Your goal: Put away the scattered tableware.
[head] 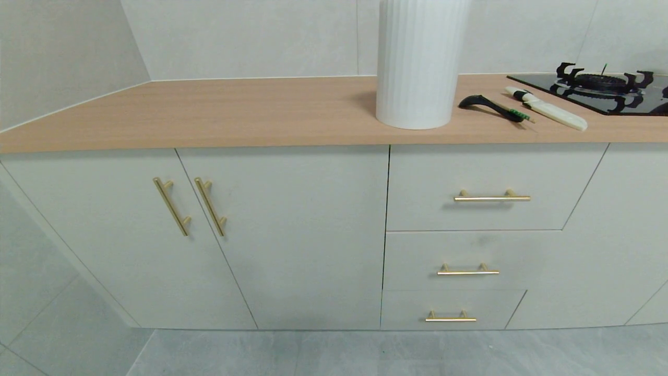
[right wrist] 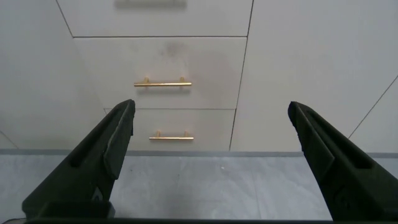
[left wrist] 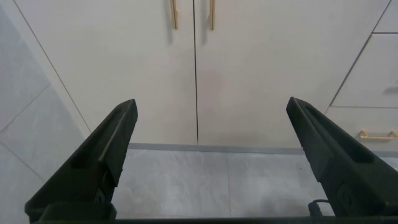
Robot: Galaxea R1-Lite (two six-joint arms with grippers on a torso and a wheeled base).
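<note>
Tableware: knife [head: 548, 108] + black utensil [head: 493, 107] on counter [head: 209, 112], right of white canister [head: 417, 62], long axes diagonal. L gripper [left wrist: 210, 102] & R gripper [right wrist: 210, 104] low by cabinet fronts [head: 292, 235], fingers spread, empty. R arm prob. nearer.

A kitchen: wooden countertop [head: 209, 112], gas hob [head: 600, 89], cabinet drawers [head: 480, 188].

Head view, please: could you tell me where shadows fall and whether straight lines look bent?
Head view: the white ribbed container casts a soft shadow leftward on the wooden counter; the top drawer handle shadows the panel just below it; the door handles slant instead of hanging vertical, a wide-angle distortion.
</note>
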